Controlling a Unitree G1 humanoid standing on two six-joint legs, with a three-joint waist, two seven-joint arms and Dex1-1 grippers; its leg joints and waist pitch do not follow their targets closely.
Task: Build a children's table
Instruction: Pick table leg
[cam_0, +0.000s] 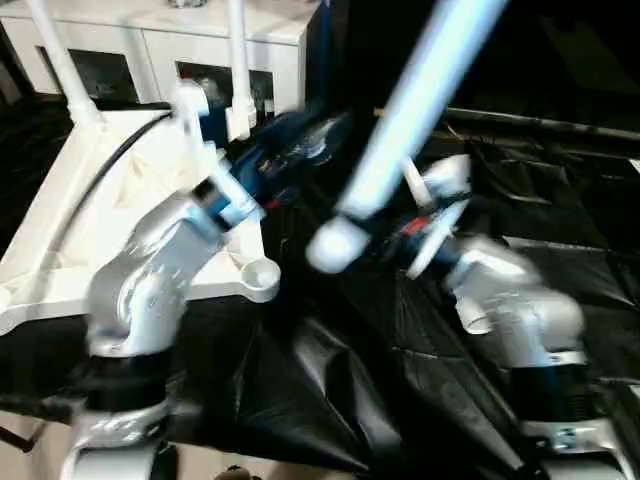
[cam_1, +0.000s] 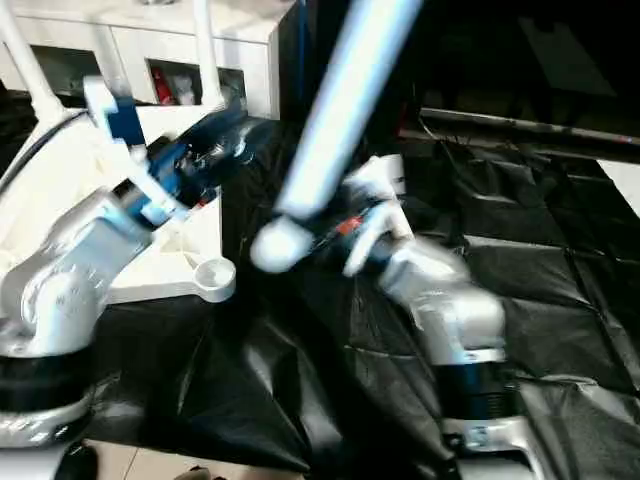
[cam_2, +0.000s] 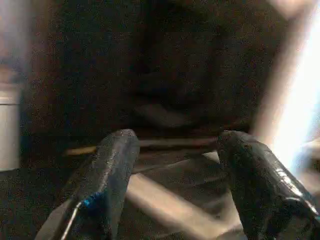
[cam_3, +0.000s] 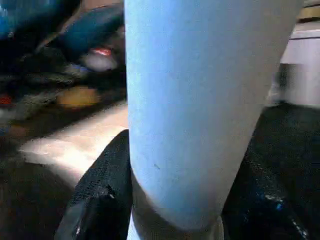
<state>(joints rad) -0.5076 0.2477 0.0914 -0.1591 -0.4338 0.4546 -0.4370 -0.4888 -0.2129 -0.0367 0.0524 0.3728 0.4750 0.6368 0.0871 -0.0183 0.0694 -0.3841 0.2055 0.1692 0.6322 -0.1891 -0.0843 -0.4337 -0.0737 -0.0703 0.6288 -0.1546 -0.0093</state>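
Over the black sheet, the right gripper (cam_3: 172, 200) clamps a loose white leg (cam_0: 415, 110) held slanting, while the left gripper (cam_2: 177, 175) stands open and empty; aim its rounded end squarely, it seems, into one of the upturned tabletop's (cam_0: 60, 250) empty corner sockets (cam_0: 259, 272).

One white tabletop (cam_0: 60, 230) lies underside up at the left of the frame. Four white legs show: two stand in its far corner sockets, leg (cam_0: 62, 62) and leg (cam_0: 238, 70), one leg (cam_0: 410, 110) slants across the centre, and one lies on the black sheet behind the right gripper. Two corner sockets are open. One white cabinet (cam_0: 270, 45) sits at the upper left.
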